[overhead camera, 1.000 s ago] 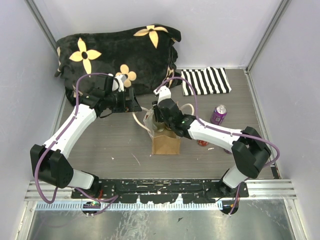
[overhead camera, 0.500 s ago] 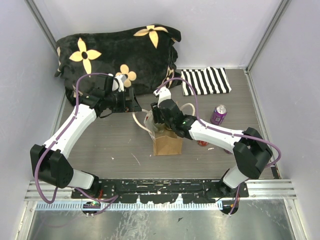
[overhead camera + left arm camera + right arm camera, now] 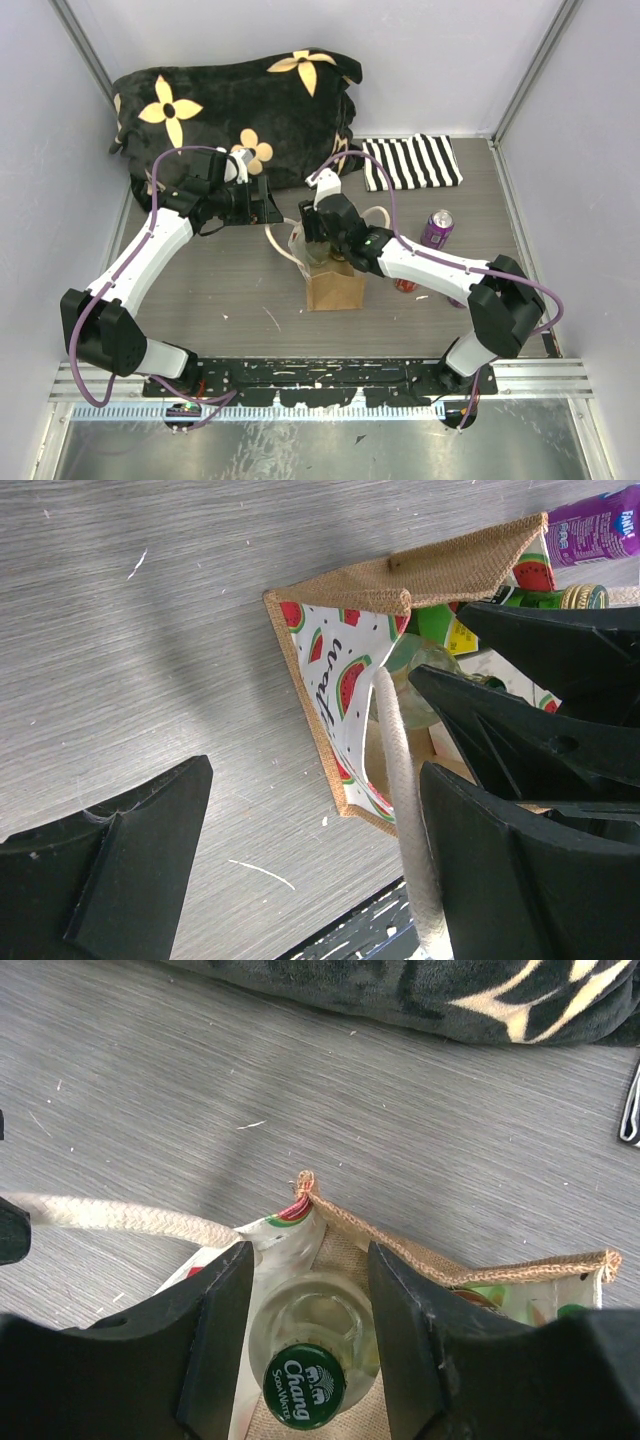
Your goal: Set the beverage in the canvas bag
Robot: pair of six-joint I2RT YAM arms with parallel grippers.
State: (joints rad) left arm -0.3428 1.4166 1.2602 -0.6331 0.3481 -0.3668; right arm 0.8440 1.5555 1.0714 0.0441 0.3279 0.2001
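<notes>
The canvas bag (image 3: 333, 285) stands upright mid-table, tan outside, with a watermelon-print lining (image 3: 330, 680). The beverage, a clear glass bottle with a green cap (image 3: 304, 1385), stands inside the bag. My right gripper (image 3: 307, 1260) hangs over the bag's mouth (image 3: 318, 240), open, one finger on each side of the bottle's neck with small gaps. My left gripper (image 3: 268, 205) is wide open to the bag's left. One cream rope handle (image 3: 395, 770) lies against its right finger and is pulled out sideways.
A black flowered cushion (image 3: 230, 100) fills the back left, with a striped cloth (image 3: 410, 162) at the back right. A purple can (image 3: 437, 228) stands to the right of the bag. A red item (image 3: 405, 286) shows under my right forearm.
My right gripper's jaws have spread apart off the bottle, which stays in the bag. The left arm has not moved.
</notes>
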